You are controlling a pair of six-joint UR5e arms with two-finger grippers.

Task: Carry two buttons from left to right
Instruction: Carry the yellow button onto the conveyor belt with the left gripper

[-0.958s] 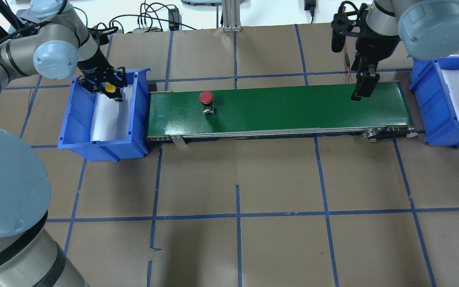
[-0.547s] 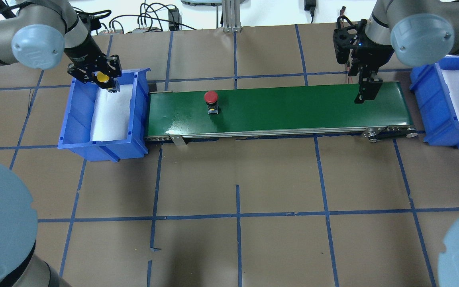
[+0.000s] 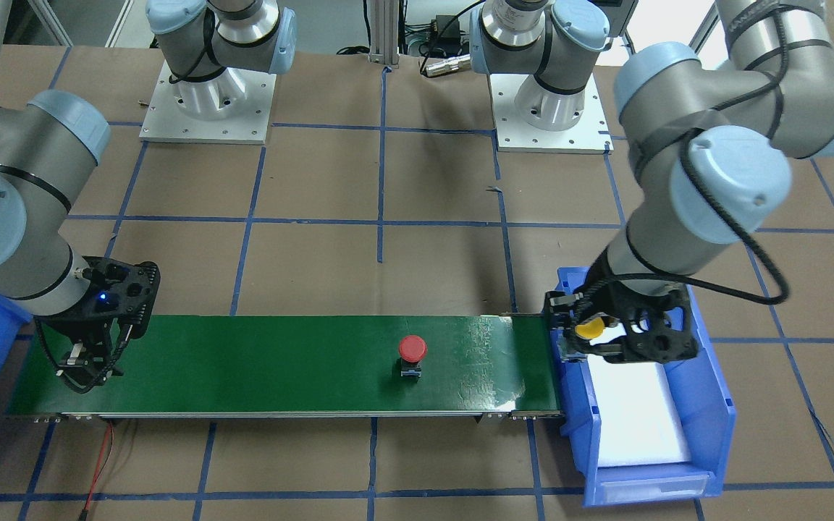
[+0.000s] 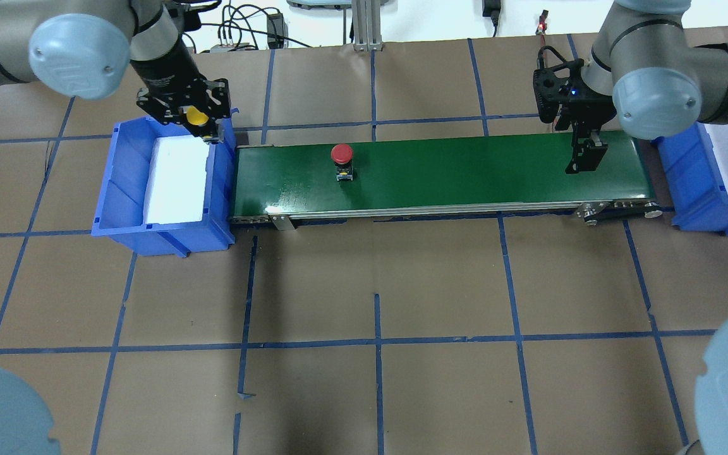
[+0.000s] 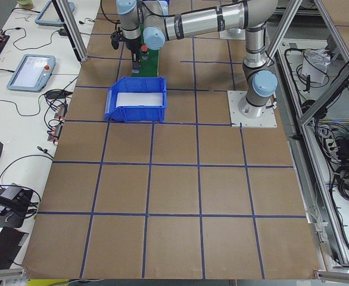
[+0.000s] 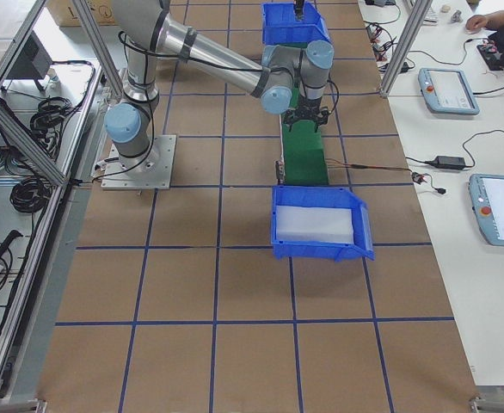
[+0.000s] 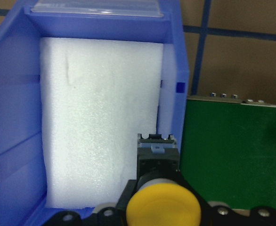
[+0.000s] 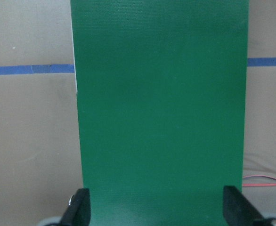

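The yellow button (image 4: 197, 115) is gripped at its base by the left gripper (image 4: 198, 123), closed on it over the left blue bin's (image 4: 117, 189) wall beside the green belt (image 4: 465, 170). The button's black-grey base, hidden overhead, is shown in the left wrist view above the white foam (image 7: 95, 117). The right gripper (image 8: 159, 207) is seen spread wide over the belt's right end, holding nothing. The red button (image 4: 341, 153) stands upright on the belt. The bin's label strip (image 7: 95, 9) is too blurred to be read.
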